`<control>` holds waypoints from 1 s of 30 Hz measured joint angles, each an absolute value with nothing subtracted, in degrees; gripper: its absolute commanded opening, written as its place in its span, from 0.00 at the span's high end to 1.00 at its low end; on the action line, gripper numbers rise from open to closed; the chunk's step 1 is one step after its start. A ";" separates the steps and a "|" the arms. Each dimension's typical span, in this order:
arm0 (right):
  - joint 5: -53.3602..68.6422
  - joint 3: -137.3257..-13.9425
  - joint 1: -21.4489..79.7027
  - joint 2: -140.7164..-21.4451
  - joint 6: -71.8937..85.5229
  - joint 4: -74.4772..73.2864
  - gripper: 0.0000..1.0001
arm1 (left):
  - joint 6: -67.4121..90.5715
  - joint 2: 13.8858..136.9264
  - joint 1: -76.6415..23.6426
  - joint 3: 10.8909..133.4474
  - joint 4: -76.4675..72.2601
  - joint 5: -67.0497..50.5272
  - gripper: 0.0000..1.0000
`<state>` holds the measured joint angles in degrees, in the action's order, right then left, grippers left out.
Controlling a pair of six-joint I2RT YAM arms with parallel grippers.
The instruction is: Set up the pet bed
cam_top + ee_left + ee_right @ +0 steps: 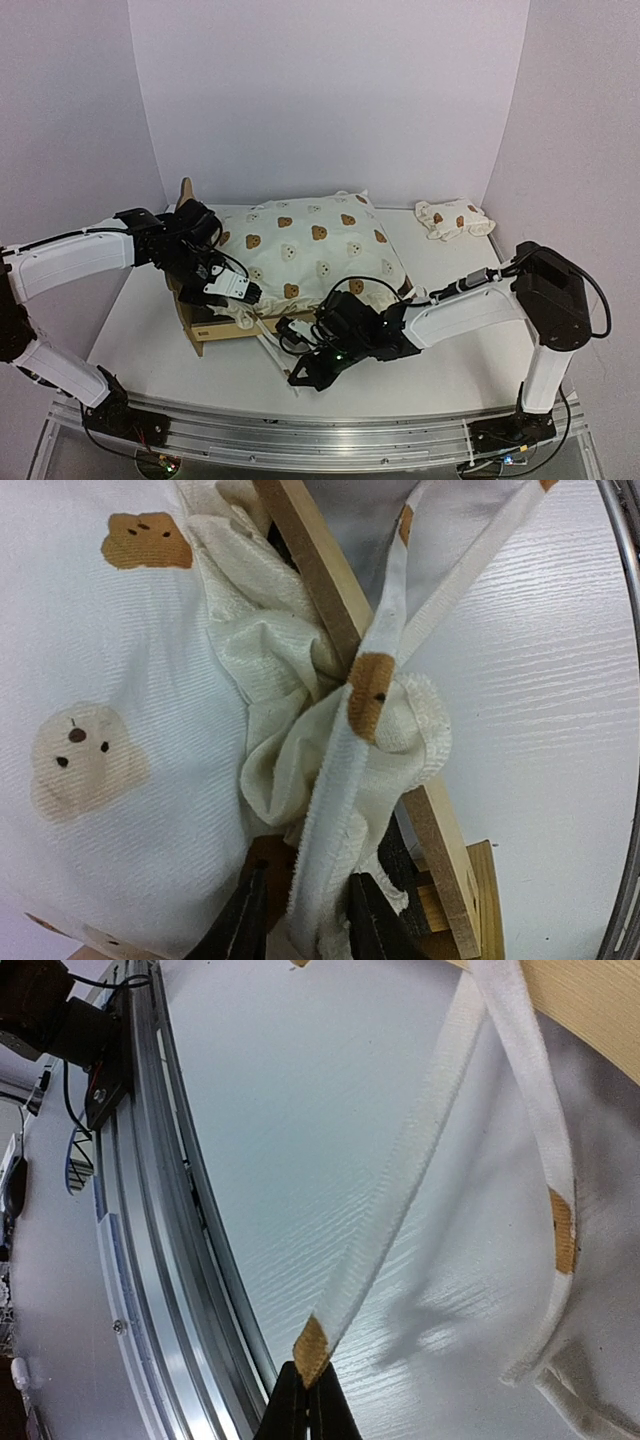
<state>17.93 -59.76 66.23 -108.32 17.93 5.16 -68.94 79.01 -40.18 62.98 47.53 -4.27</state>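
Observation:
The pet bed stands at the table's middle left, a plywood frame with an ear-shaped headboard and the cream bear-print cushion lying on it. My left gripper is at the frame's near corner. Its jaws stand apart, the cushion's bunched ruffle hangs loosely between them, and a wooden rail runs past. My right gripper is low in front of the bed. In the right wrist view this gripper is shut on the brown tip of a white cushion tie, which is stretched taut.
A small matching bear-print pillow lies at the back right. The metal mounting rail runs along the table's near edge, close to the right gripper. White walls enclose the table on three sides.

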 measured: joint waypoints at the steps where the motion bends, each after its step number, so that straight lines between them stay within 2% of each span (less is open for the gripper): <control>1: 18.60 -60.20 66.25 -108.37 17.76 4.75 1.00 | -68.99 78.91 -40.18 62.97 47.51 -4.03 0.83; 3: 20.15 -61.45 66.31 -108.61 17.27 3.80 1.00 | -69.22 78.94 -40.18 62.96 47.46 -3.27 0.95; 5: 22.11 -63.68 66.52 -109.14 16.30 1.92 1.00 | -69.29 78.94 -40.17 62.96 47.42 -2.73 1.00; 11: 26.55 -66.41 66.96 -109.84 12.81 -2.71 1.00 | -67.59 80.08 -38.43 66.58 47.66 -3.03 1.00; 14: 26.54 -66.45 66.88 -110.80 10.70 -4.96 1.00 | -66.38 81.36 -36.70 68.76 48.02 -4.69 0.96; 20: 26.99 -67.42 67.03 -113.47 8.49 -8.99 1.00 | -69.29 78.41 -36.97 64.57 50.60 -6.82 0.98; 23: 26.96 -67.78 67.32 -113.71 7.83 -10.34 1.00 | -74.06 74.62 -37.53 60.58 51.77 -7.35 0.93; 25: 26.80 -67.97 67.49 -113.71 7.43 -10.60 1.00 | -78.63 71.87 -37.60 58.15 53.12 -7.67 0.86; 30: 26.76 -69.27 67.62 -113.71 6.90 -11.78 0.98 | -90.79 65.45 -37.65 52.31 55.28 -7.41 0.52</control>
<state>26.76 -69.27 67.62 -113.71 6.90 -11.78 -90.79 65.45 -37.65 52.31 55.28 -7.41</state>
